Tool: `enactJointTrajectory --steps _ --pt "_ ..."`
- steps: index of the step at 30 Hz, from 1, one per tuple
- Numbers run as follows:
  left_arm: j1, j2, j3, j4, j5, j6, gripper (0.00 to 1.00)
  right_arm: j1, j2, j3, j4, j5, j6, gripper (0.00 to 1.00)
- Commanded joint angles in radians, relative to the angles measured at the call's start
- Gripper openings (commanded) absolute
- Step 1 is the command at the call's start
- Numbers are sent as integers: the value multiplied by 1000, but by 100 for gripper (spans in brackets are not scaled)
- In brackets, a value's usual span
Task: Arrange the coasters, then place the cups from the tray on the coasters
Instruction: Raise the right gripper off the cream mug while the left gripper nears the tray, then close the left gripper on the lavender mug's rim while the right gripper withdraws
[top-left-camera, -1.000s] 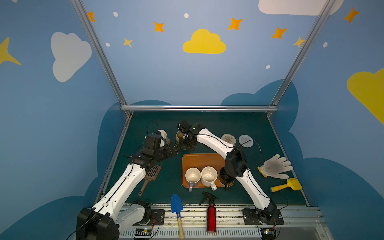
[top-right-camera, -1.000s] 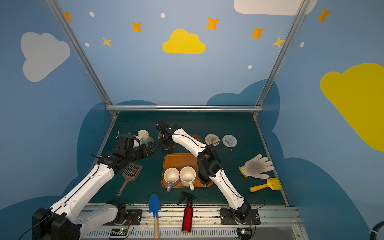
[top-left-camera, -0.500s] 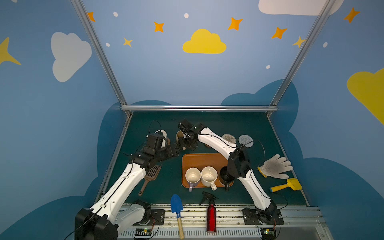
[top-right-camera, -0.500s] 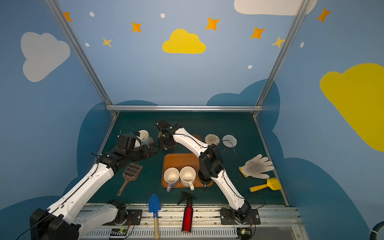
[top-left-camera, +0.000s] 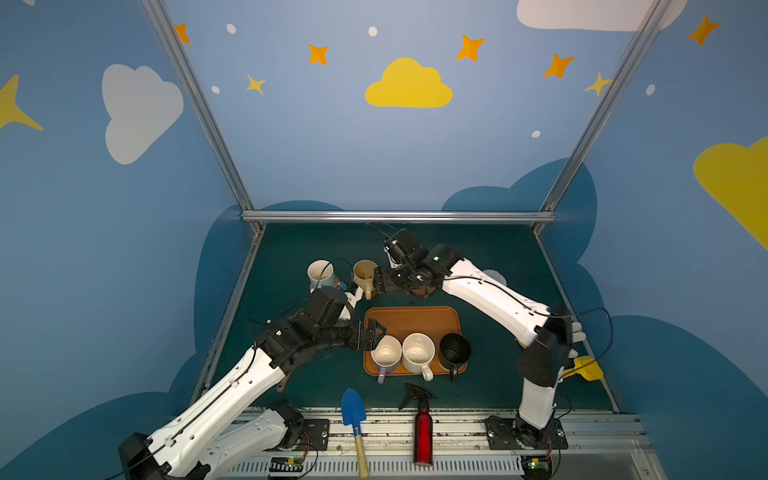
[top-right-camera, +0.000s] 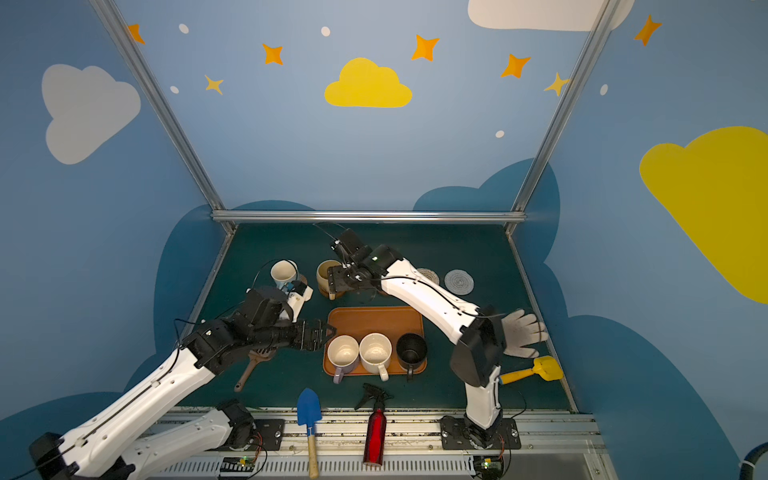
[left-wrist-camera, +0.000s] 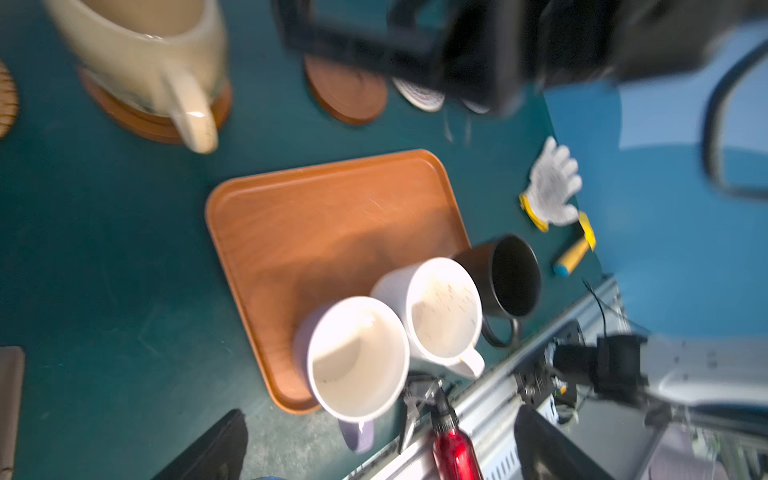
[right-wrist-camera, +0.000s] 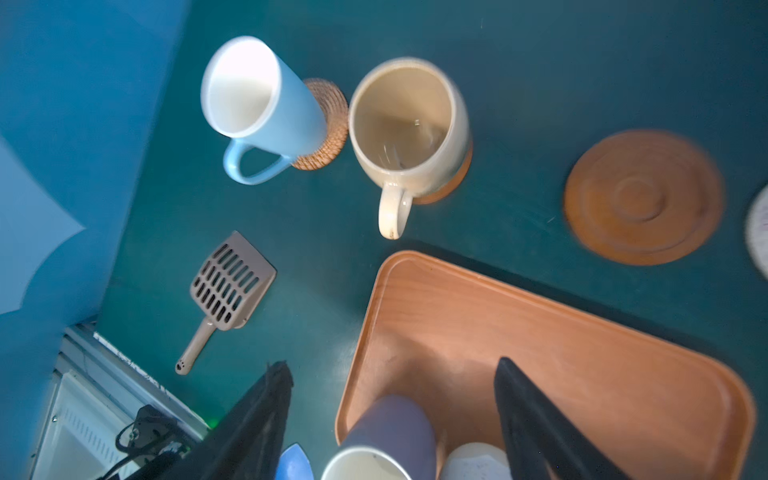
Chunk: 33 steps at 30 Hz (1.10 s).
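Counting five cups, we found lavender cup (top-left-camera: 386, 354), cream cup (top-left-camera: 418, 351), black cup (top-left-camera: 455, 351) on tray (top-left-camera: 411, 320); blue cup (top-left-camera: 320, 274) on rattan coaster (right-wrist-camera: 330, 118), tan cup (top-left-camera: 365, 272) on wooden coaster (right-wrist-camera: 459, 176). Bare: second wooden coaster (right-wrist-camera: 644, 197), beige rope coaster (top-right-camera: 430, 272), grey rope coaster (top-right-camera: 459, 281). Right gripper (top-left-camera: 378, 281) spread beside tan cup; left gripper (top-left-camera: 377, 332) spread beside lavender cup.

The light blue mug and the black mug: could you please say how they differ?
The light blue mug stands on a woven coaster beyond the tray; the black mug is on the tray. The light blue mug is pale inside, the black mug dark. Both stand upright with handles.
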<state>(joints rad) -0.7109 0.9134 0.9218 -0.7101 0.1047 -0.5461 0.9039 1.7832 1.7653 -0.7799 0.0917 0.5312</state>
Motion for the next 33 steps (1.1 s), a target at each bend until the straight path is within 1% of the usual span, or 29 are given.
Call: enactJointTrajectory --steps 1,2,4,6,7,11,14,16,19,20,22,24,27,30,33 --pt "-100 -30 -37 -48 -105 4 99 4 -212 -180 213 85 -97 81" --pt "-132 -26 -46 -53 -133 -5 99 -2 -270 -240 254 90 -104 92" --pt "-177 -7 -65 -45 -155 -20 99 -31 -361 -326 264 97 -60 93" --pt "-223 15 -85 -24 -190 -36 99 -80 -429 -375 240 -9 -72 93" --pt "-248 28 -92 -16 -219 -46 99 -99 -455 -387 205 -33 -76 93" --pt "-354 99 -117 8 -345 -126 99 -112 -545 -460 86 -60 -117 91" --pt "-409 183 -125 36 -360 -168 95 -115 -619 -564 62 -76 -132 91" --pt "-418 240 -123 44 -352 -188 94 -116 -663 -631 57 -82 -119 91" --pt "-431 300 -106 30 -375 -204 86 -115 -709 -705 69 -97 -90 91" --pt "-433 312 -104 33 -380 -205 83 -116 -719 -720 75 -100 -82 91" --pt "-435 332 -105 41 -374 -208 68 -116 -729 -741 82 -99 -69 90" --pt "-435 355 -103 36 -369 -217 65 -115 -727 -742 77 -91 -66 90" --pt "-435 382 -107 36 -379 -230 56 -115 -717 -736 74 -87 -70 90" --pt "-436 390 -118 65 -386 -232 53 -115 -699 -729 69 -90 -72 90" --pt "-435 392 -124 69 -421 -243 49 -114 -685 -726 63 -81 -65 90"
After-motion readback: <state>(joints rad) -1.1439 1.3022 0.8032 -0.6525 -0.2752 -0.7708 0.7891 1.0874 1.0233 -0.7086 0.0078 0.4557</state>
